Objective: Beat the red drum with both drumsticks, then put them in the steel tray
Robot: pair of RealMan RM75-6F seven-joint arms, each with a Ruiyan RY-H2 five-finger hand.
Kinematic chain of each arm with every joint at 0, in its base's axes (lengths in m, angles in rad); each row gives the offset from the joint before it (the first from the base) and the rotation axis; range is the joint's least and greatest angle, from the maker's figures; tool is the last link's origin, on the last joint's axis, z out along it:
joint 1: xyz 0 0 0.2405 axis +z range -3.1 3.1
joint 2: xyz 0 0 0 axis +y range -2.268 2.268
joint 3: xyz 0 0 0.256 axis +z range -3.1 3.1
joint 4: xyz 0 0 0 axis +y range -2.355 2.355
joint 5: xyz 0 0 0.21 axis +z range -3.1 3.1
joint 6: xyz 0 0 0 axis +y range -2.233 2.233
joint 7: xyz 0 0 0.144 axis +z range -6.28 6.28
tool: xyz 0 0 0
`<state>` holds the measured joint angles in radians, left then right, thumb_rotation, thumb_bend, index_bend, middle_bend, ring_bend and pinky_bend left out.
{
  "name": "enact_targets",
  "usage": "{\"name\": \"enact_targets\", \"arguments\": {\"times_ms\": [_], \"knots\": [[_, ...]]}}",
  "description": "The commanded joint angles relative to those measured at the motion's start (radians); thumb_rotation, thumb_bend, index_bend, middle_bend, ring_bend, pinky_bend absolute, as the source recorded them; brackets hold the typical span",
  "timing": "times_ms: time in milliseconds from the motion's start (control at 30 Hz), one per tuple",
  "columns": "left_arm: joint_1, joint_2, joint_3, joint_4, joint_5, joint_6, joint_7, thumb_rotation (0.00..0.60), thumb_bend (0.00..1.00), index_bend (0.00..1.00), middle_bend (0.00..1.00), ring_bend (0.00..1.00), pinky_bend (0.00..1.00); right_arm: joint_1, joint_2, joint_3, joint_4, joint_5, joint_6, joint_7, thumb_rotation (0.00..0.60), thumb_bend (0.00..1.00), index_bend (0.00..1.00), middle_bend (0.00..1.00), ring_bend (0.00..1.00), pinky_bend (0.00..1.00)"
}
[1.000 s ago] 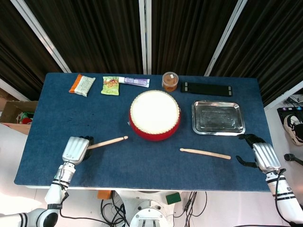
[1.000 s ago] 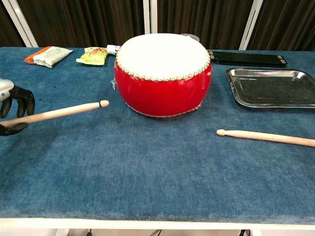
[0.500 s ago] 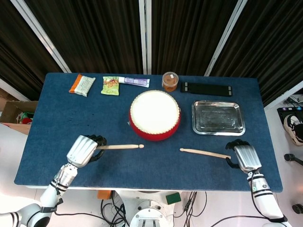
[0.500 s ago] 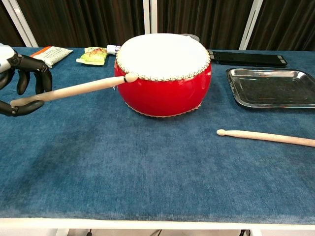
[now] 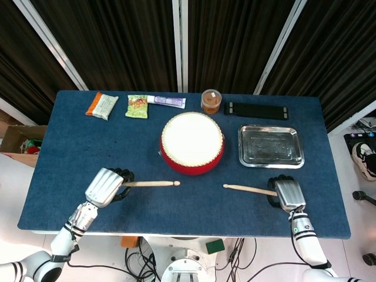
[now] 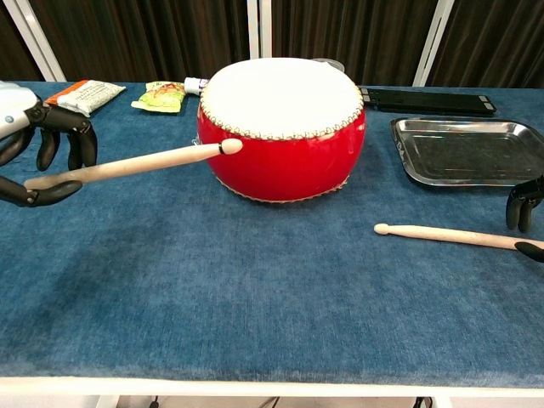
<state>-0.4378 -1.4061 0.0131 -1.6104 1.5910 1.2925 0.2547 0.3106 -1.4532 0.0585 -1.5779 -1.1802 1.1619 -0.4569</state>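
**One stick up, one stick down**

The left hand (image 6: 38,157) holds a drumstick (image 6: 140,161) pinched in its fingers, the tip raised just beside the red drum (image 5: 192,143). The second drumstick (image 6: 455,235) lies flat on the blue counter (image 5: 147,205). The right hand (image 5: 285,193) sits over its butt end; I cannot tell whether those fingers grip it. The steel tray (image 5: 270,146) stands right of the drum.

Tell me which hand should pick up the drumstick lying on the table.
Right. The right hand sits at the butt end of the loose drumstick; the left hand already holds the other drumstick.
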Motion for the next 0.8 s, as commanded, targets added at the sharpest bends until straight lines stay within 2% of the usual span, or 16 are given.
{"name": "enact_targets", "arguments": {"times_ms": [33, 300, 800], "knots": [[0.001, 0.001, 0.0, 0.0, 0.001, -0.002, -0.001, 0.6, 0.57, 0.65, 0.66, 0.61, 0.76, 0.004, -0.017, -0.006, 0.016, 0.0, 0.008, -0.028, 0.6, 0.34, 0.51, 0.51, 0.28, 0.35], [0.006, 0.005, -0.001, -0.001, -0.002, -0.012, -0.004, 0.6, 0.57, 0.65, 0.66, 0.61, 0.76, 0.011, -0.041, -0.009, 0.043, 0.004, 0.019, -0.08, 0.6, 0.33, 0.51, 0.52, 0.29, 0.34], [0.011, 0.008, -0.005, 0.003, -0.001, -0.02, -0.008, 0.6, 0.57, 0.65, 0.65, 0.61, 0.75, 0.021, -0.067, -0.013, 0.077, 0.002, 0.013, -0.092, 0.6, 0.33, 0.56, 0.56, 0.32, 0.33]]}}
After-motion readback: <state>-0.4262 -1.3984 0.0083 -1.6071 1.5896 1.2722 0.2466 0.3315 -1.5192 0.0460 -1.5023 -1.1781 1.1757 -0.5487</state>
